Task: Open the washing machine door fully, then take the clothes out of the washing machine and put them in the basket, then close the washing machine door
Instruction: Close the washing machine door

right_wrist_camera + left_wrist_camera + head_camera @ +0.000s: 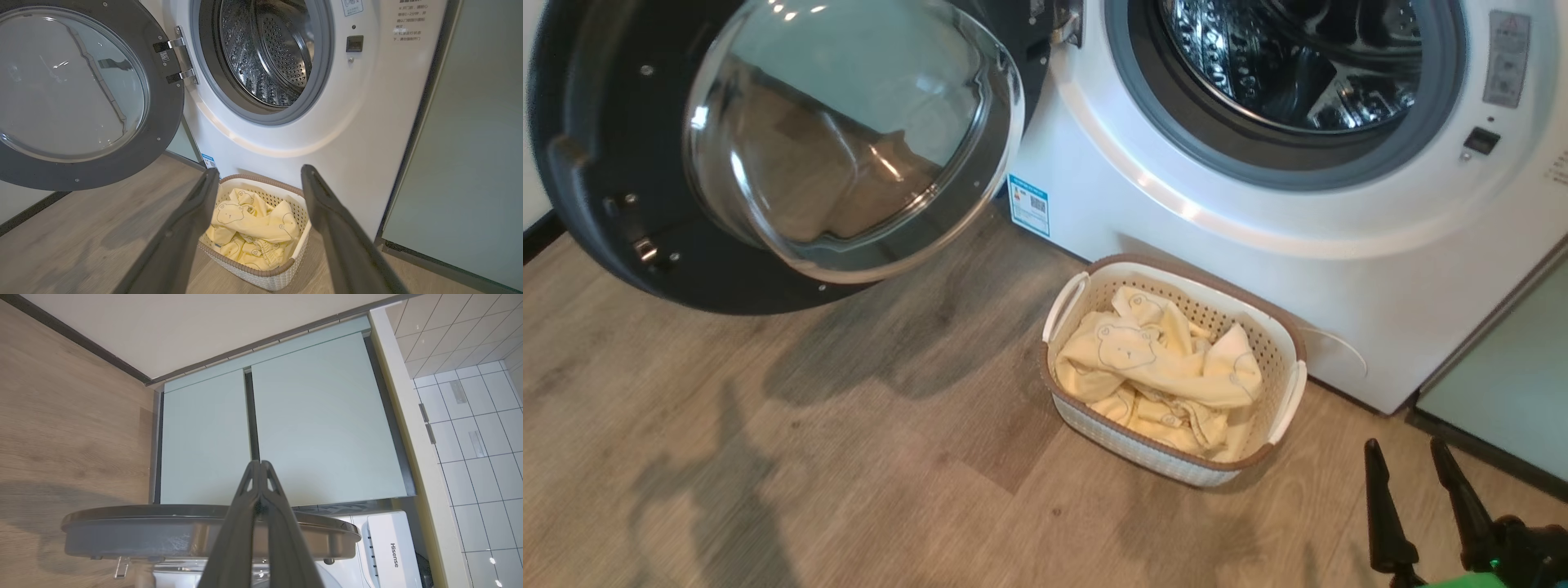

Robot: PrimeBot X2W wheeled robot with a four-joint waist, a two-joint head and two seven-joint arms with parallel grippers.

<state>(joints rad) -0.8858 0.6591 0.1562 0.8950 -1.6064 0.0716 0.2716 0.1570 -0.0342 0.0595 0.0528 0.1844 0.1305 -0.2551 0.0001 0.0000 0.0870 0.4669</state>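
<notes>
As the washing machine door (605, 204) hangs wide open at left, step 1 reads done. My L gripper (260, 464): pressed together, empty, near door rim. Blue label (1029, 206) w/ QR code: text too small. The clothes (1152, 367) lie in the basket (1127, 445), just in front of the washing machine (1258, 245); drum (1290, 73) looks empty, step 2 apparently done. "Hisense" lettering (394, 555) legible on machine top. My R gripper (1405, 447): spread, empty, far right. Remaining: close door.

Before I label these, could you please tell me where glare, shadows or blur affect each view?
Head view: glints on the washing machine door, shadows on the floor. Left wrist view: the left gripper blurs near the lens. Right wrist view: sheen on the washing machine.
</notes>
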